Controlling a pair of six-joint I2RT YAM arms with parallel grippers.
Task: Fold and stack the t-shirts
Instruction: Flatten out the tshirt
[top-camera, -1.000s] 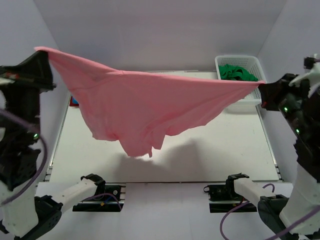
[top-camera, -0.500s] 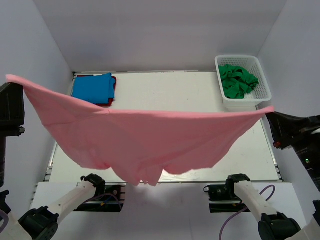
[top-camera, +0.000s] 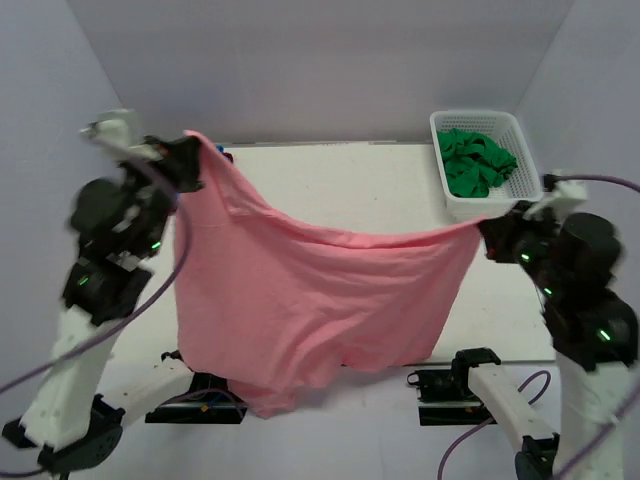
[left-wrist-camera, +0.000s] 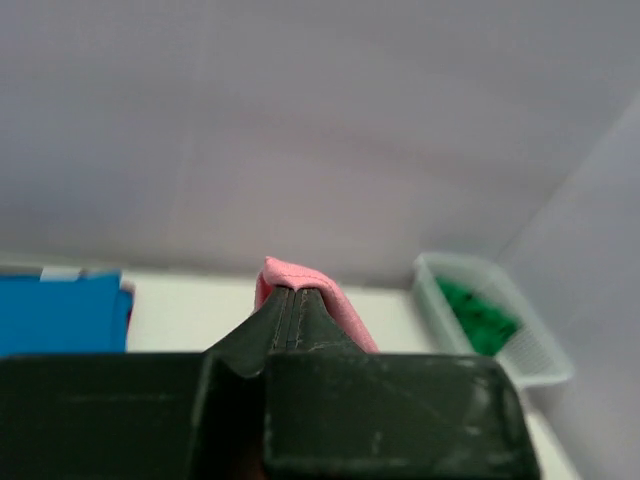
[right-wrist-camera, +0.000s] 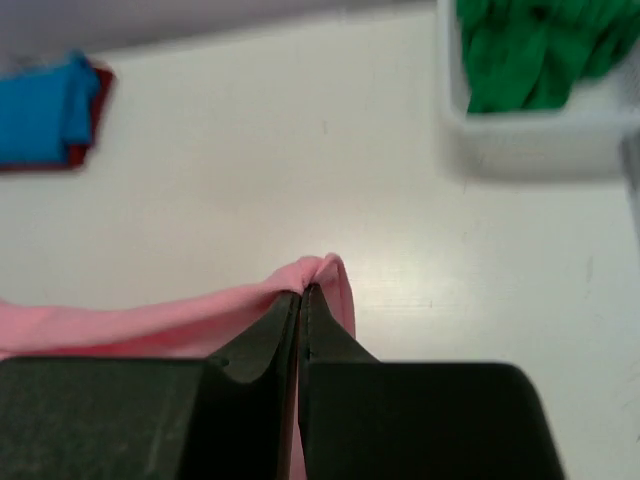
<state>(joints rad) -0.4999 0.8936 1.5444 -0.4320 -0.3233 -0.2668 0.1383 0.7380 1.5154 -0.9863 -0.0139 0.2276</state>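
Salmon pink t-shirt (top-camera: 300, 300) hangs spread above the tabletop (top-camera: 350, 185), its bottom drooping past the near edge. Left gripper (left-wrist-camera: 292, 293) is pinched tight on one top corner, right gripper (right-wrist-camera: 302, 293) on the other. Blue t-shirt (right-wrist-camera: 40, 115) lies atop red t-shirt (right-wrist-camera: 100, 85) at far-left corner. Green t-shirts (top-camera: 475, 160) sit in white basket (top-camera: 470, 117) at far-right corner.

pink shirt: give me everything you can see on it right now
Plain salmon-pink shirt, soft cloth, spread in the air over the table. The left gripper and right gripper are each shut on one upper corner; nothing else visibly touches it. Top edge sags between them; the body hangs in loose folds, bottom edge rumpled.
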